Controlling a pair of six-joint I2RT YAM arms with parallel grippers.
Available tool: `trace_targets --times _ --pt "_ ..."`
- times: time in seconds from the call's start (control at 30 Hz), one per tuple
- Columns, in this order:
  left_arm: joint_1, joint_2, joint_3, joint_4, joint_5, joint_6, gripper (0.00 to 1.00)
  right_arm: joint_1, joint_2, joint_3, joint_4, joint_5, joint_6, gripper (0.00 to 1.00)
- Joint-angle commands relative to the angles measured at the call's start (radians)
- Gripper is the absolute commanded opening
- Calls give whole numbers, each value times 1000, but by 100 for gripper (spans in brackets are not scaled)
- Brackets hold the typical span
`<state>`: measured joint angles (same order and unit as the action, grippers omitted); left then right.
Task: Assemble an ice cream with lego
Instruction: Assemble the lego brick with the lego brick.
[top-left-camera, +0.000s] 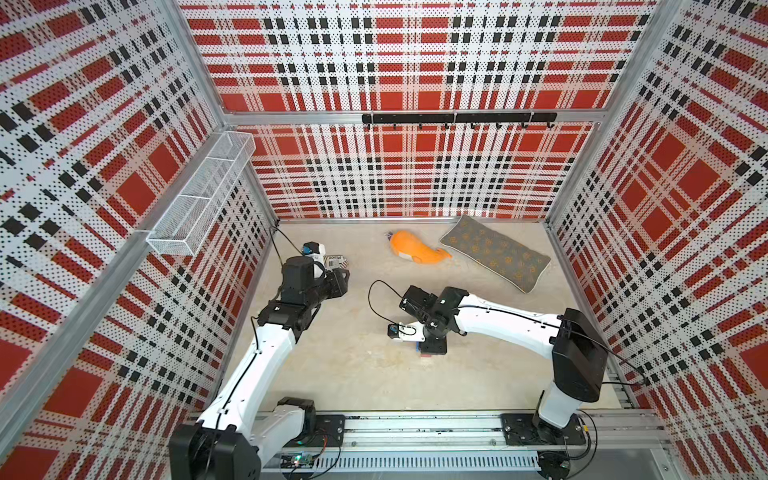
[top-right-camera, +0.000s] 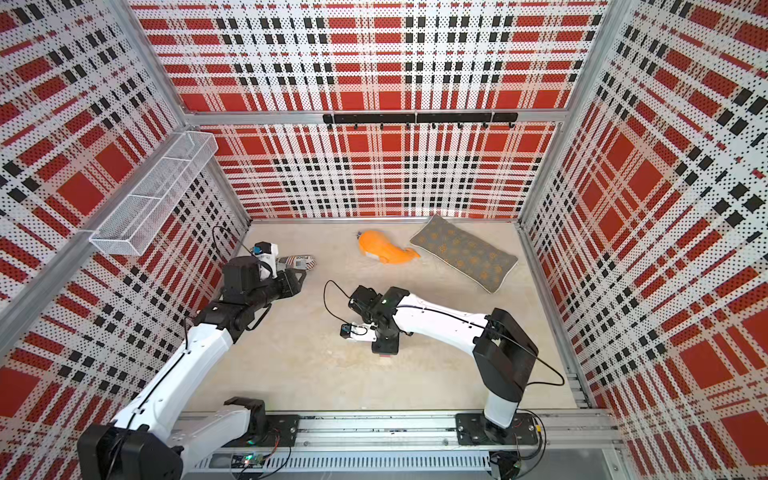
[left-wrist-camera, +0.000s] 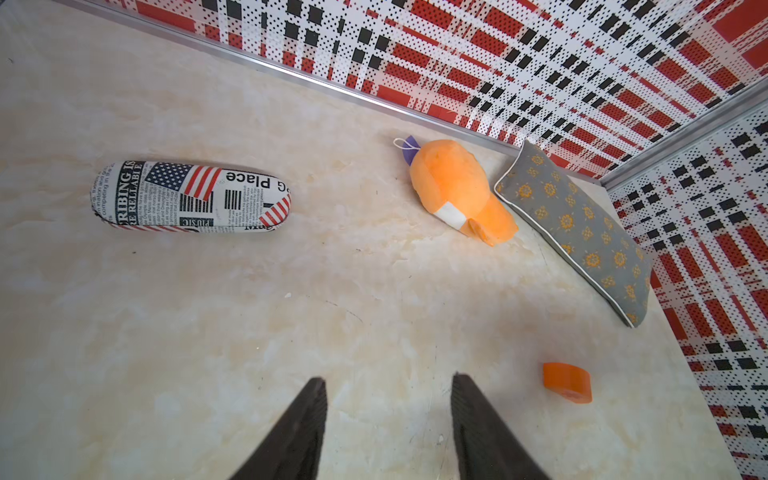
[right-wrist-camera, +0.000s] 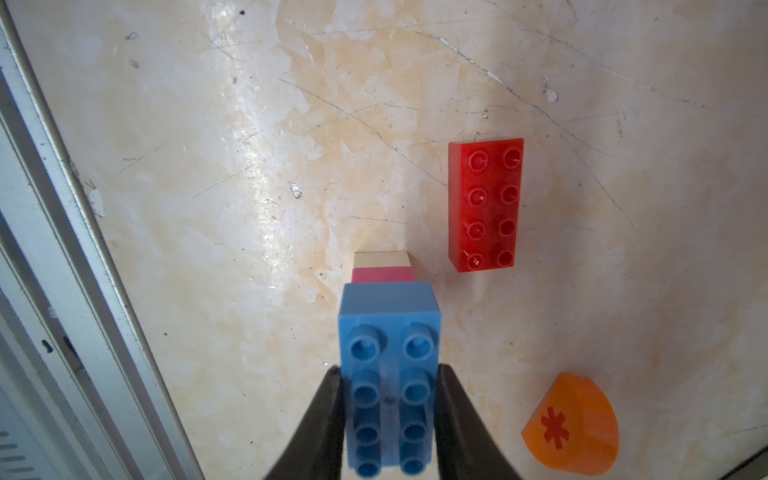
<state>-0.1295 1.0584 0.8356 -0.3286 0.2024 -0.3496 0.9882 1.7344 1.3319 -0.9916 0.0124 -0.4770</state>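
The right hand clamps the blue brick above the pink brick and cream brick; the left hand hangs partly open, holding nothing.

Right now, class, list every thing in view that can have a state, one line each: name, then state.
Left claw, open, empty.
Right claw, shut on the blue brick.
Blue brick, gripped, held above the pink brick and cream brick.
Red brick, loose, studs up, unattached.
Orange top piece, loose, unattached.
Glasses case, closed, lying flat.
Cushion, lying flat.
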Motion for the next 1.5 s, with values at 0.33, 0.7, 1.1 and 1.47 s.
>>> trace_targets --times 0.33,0.7,1.1,1.47 --pt "8 -5 -11 20 -1 15 53 11 50 -42 13 12 18 25" --pt "8 -3 -12 20 2 14 53 18 77 -67 38 0 28 24" --pt "8 0 -12 19 3 14 53 22 85 -80 39 6 26 24" --pt "8 -2 -10 20 17 17 53 1 15 -59 -11 72 10 22"
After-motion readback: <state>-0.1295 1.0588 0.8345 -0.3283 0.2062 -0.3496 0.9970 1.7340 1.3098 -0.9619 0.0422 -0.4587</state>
